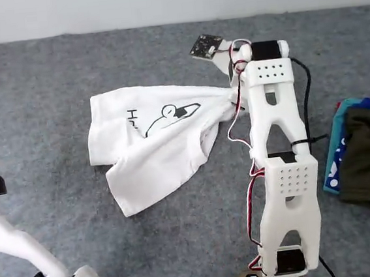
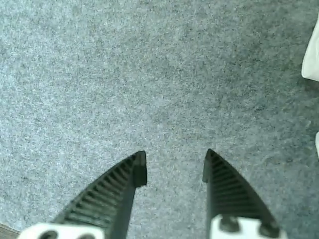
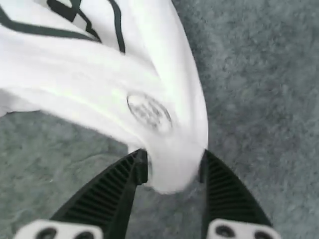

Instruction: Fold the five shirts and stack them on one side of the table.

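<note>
**White shirt being let go at one end, bunched and not yet folded**

The right gripper [image 3: 172, 169] is opening its fingers [image 3: 124, 179] to let go of a thick gather of the white shirt [image 1: 152, 141], with the wad of cloth still between them. The left gripper [image 2: 174, 169] hangs over bare grey tabletop [image 1: 47, 73] with its fingers parted and nothing in them. It is on the side of the shirt away from the pile of folded shirts [image 1: 363, 154].

The white shirt lies crumpled on the tabletop, well apart from that pile, with the right arm [image 1: 277, 143] standing between the two; no part of it touches the pile.

Risks, as a judgement:
- the opening fingers are letting go of the bunched fabric, so a pull could let layers slide out unevenly or drop the shirt
- dragging from one point would likely rope the cloth tighter instead of spreading it flat, leaving no clean edge to fold
- with the left gripper empty, nothing anchors the far end
- a long sweep toward the pile could nudge the folded shirts askew

The shirt's long axis runs from the gathered end outward, directly away from the pile; the narrow gathered end points toward the pile and the broad loose end fans out away from it; the printed side faces up.
</note>
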You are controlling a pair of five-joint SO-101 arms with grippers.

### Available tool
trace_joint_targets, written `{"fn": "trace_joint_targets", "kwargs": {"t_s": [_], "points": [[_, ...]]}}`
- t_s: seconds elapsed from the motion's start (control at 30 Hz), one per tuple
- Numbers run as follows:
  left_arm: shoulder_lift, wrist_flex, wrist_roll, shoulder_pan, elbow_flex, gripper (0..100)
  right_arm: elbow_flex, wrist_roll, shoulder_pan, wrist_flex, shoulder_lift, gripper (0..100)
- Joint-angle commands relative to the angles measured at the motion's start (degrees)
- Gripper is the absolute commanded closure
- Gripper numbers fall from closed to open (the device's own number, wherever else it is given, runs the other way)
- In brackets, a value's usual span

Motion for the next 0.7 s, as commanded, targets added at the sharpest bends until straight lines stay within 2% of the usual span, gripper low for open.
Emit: {"fn": "trace_joint_targets", "kwargs": {"t_s": [0.0, 0.13, 0.23, 0.4, 0.67], "points": [[-1.7, 1.0, -0.6, -0.1, -0.1, 80, -8.0, -2.0, -1.1, 7.6, -4.7, 79.1], [-1.7, 1.0, -0.6, 0.1, -0.1, 80, -11.8, -6.3, -2.7, 8.7, -6.8, 79.1], [-1.7, 1.0, -0.6, 0.2, -0.1, 80, -8.7, -10.4, -6.8, 8.7, -10.6, 79.3], [-1.7, 1.0, -0.6, 0.1, -0.1, 80, 6.4, -15.1, -17.6, 8.6, -19.5, 79.2], [-1.7, 1.0, -0.6, 0.1, -0.1, 80, 21.7, -29.4, -36.3, 8.5, -24.0, 79.0]]}}
